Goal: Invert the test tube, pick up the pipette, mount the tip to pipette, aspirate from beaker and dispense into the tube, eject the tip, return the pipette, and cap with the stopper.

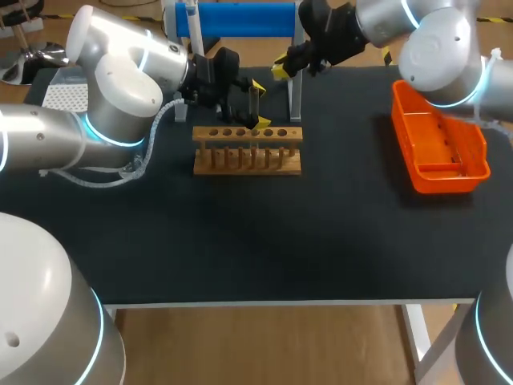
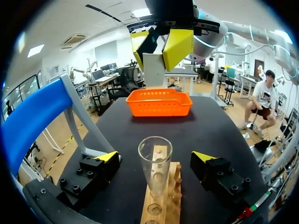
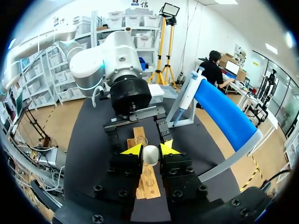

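Note:
A clear test tube point(image 2: 155, 169) stands upright, mouth up, in the wooden rack point(image 1: 247, 152) at the table's middle back. My left gripper point(image 2: 155, 157) is open, its fingers on either side of the tube and clear of it; in the head view the left gripper point(image 1: 260, 104) is at the rack's back edge. My right gripper point(image 3: 150, 150) is shut on a white stopper point(image 3: 150, 156) and hangs above the tube point(image 3: 141, 140) and rack point(image 3: 145, 182). From the left wrist the stopper point(image 2: 154, 69) shows between the right gripper's yellow tips. The pipette point(image 3: 189, 91) hangs on the blue stand point(image 3: 224, 112).
An orange basket point(image 1: 439, 148) sits at the table's right side, also seen beyond the rack point(image 2: 159, 102). The blue pipette stand point(image 1: 240, 18) is at the back edge, its legs close behind the rack. The rack has several free holes.

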`<act>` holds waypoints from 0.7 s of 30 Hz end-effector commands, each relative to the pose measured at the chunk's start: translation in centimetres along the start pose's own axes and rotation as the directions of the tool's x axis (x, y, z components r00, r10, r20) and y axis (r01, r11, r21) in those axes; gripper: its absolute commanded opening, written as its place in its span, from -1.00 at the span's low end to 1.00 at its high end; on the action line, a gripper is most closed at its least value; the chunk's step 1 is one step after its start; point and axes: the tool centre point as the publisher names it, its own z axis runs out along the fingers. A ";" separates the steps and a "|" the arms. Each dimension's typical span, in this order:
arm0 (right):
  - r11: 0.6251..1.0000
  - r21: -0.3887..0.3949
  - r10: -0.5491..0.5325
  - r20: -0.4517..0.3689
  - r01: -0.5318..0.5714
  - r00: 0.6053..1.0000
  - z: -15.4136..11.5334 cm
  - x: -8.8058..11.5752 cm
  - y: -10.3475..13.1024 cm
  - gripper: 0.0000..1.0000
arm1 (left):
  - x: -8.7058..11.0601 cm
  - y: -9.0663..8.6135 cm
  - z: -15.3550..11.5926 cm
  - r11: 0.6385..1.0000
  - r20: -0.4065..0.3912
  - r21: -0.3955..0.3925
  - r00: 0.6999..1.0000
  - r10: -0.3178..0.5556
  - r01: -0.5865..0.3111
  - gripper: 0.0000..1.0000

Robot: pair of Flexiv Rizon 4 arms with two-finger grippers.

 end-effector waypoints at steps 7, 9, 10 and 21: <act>1.000 0.000 -0.002 -0.005 0.002 1.000 -0.3 -0.1 0.0 -1.00 | -0.5 0.1 0.2 1.000 -0.013 0.004 1.000 0.003 -0.003 1.00; 1.000 -0.002 -0.003 -0.006 0.003 1.000 -0.3 0.0 0.1 -1.00 | -0.5 0.1 0.2 1.000 -0.013 0.002 1.000 0.002 -0.002 1.00; 1.000 -0.003 -0.004 -0.008 0.004 1.000 -0.3 0.1 0.1 -1.00 | -0.5 0.1 0.2 1.000 -0.013 0.002 1.000 0.002 -0.002 1.00; 1.000 0.002 0.014 -0.027 -0.014 1.000 0.3 0.6 0.7 -1.00 | -0.5 0.1 0.2 1.000 -0.013 0.002 1.000 0.002 -0.002 1.00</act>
